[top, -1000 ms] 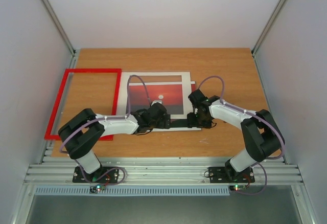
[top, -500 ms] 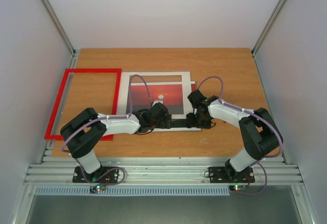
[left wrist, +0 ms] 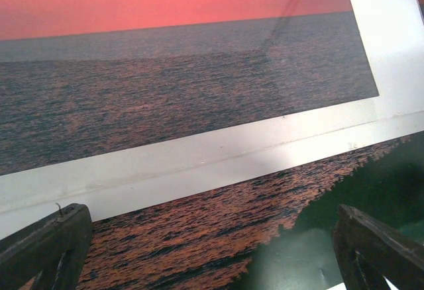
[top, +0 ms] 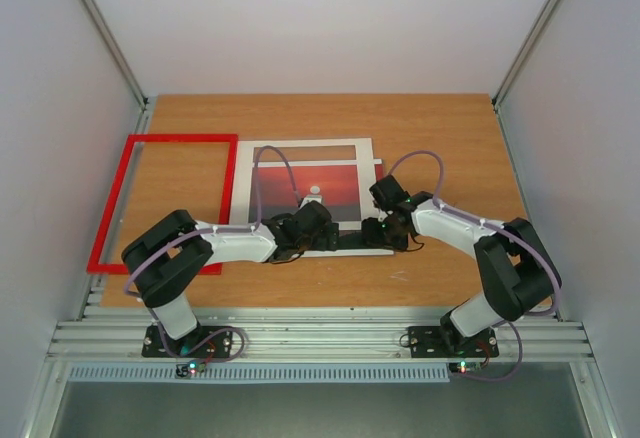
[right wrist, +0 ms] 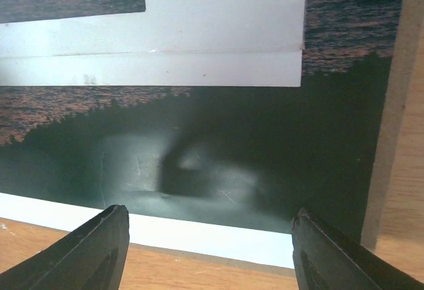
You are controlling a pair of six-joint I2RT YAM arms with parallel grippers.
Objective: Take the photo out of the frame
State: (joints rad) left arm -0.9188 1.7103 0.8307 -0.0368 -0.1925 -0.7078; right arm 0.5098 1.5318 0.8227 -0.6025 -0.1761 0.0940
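The empty red frame lies flat at the table's left. At the centre lies the photo, a sunset print under a white mat. The photo's dark lower strip sticks out below the mat's bottom border. My left gripper hovers open over that strip, nothing between its fingers. My right gripper is open too, straddling the photo's white-edged near edge beside the mat's corner.
A brown board edge runs along the photo's right side. Bare wooden table surrounds the sheets, with white walls on three sides and a metal rail at the near edge by the arm bases.
My left arm has crept slightly right and my right wrist has shifted a little toward the near edge. The photo, mat and frame look unmoved.
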